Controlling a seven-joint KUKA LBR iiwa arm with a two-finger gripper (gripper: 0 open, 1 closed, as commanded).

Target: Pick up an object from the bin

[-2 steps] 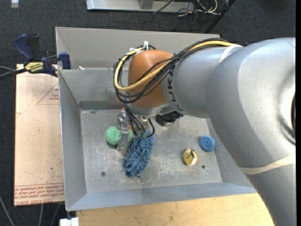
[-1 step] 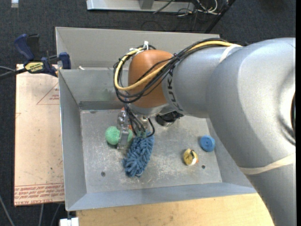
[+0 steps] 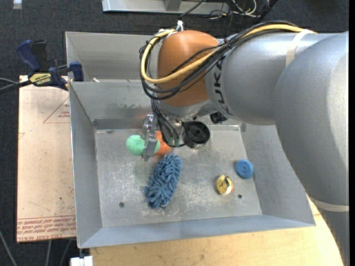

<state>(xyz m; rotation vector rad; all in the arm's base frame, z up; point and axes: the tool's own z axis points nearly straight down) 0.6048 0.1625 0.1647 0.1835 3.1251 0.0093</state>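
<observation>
My gripper (image 3: 148, 146) reaches down into the back left part of the bin, under the arm's orange dome. A green ball (image 3: 134, 144) lies right against its left side. A small orange thing (image 3: 162, 146) sits just to its right, partly hidden by the gripper's body. A blue shaggy mop-like piece (image 3: 164, 180) lies directly in front of the gripper, stretched toward the bin's front.
A small blue round piece (image 3: 244, 169) and a yellow-gold knob-like thing (image 3: 223, 185) lie on the bin floor at the right. The arm's bulk overhangs the bin's right and back side.
</observation>
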